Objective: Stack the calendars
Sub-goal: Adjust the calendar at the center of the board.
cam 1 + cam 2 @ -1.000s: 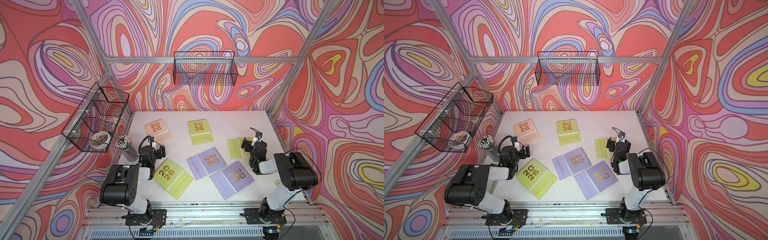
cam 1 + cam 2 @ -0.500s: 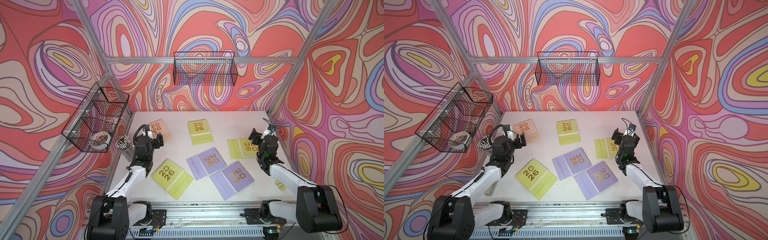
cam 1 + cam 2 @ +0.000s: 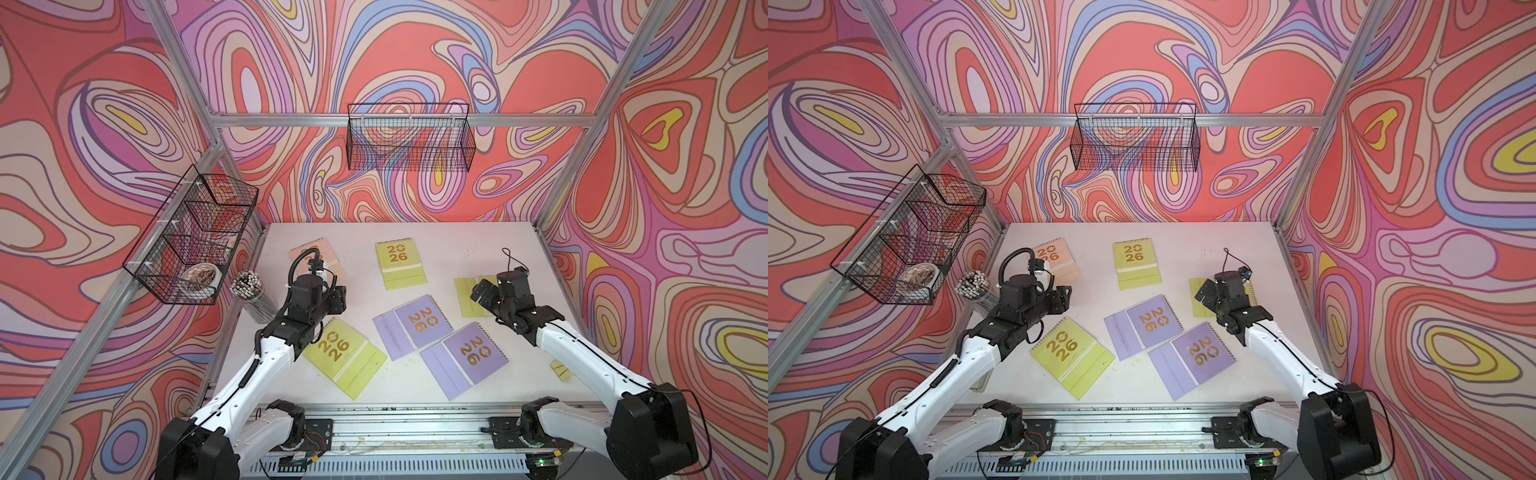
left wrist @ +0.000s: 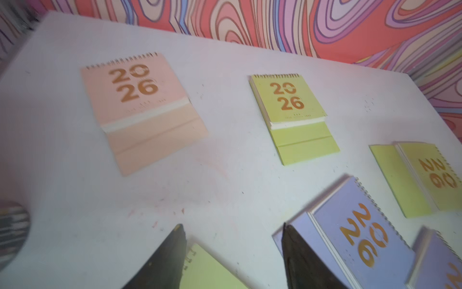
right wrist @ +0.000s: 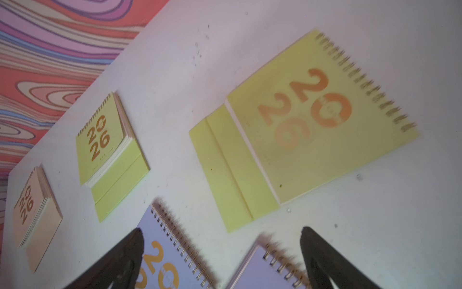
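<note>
Calendars [image 3: 424, 326] lie scattered flat, pen cup [image 3: 250, 293] nearby at table edge.

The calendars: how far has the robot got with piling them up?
Nothing looks done yet: the pink calendar, three green calendars and two purple calendars lie spread over the table, with no pile anywhere. Nothing is in hand: the left tool and right tool hang open and empty. All the stacking is left.
</note>
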`<state>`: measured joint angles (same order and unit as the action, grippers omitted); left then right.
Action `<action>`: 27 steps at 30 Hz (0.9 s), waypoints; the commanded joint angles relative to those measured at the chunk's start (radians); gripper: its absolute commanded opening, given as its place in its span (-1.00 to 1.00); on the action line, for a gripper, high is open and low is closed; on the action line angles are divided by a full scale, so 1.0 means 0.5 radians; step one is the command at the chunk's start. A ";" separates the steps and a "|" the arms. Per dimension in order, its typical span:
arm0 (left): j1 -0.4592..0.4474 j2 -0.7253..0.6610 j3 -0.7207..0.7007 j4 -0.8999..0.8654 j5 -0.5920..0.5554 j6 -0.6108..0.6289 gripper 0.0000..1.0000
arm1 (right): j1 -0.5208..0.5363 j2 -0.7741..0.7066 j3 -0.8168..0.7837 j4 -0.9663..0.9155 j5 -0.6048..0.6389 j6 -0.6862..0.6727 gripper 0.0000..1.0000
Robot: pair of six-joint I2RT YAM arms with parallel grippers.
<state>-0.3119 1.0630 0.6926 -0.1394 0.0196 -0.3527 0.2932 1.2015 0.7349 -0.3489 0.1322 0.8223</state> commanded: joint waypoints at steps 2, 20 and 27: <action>-0.074 0.164 0.083 -0.117 0.248 -0.283 -0.12 | 0.142 0.163 -0.007 -0.076 -0.211 0.385 0.97; -0.159 0.897 0.371 -0.065 0.559 -0.450 -1.00 | 0.635 0.541 0.121 0.092 -0.366 0.913 0.97; -0.166 1.093 0.484 -0.074 0.645 -0.474 -1.00 | 0.693 0.635 0.139 0.173 -0.412 0.992 0.97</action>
<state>-0.3878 1.5780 0.8959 -0.1646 0.3107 -0.5667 0.6312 1.4937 0.7868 -0.2920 -0.0593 1.2819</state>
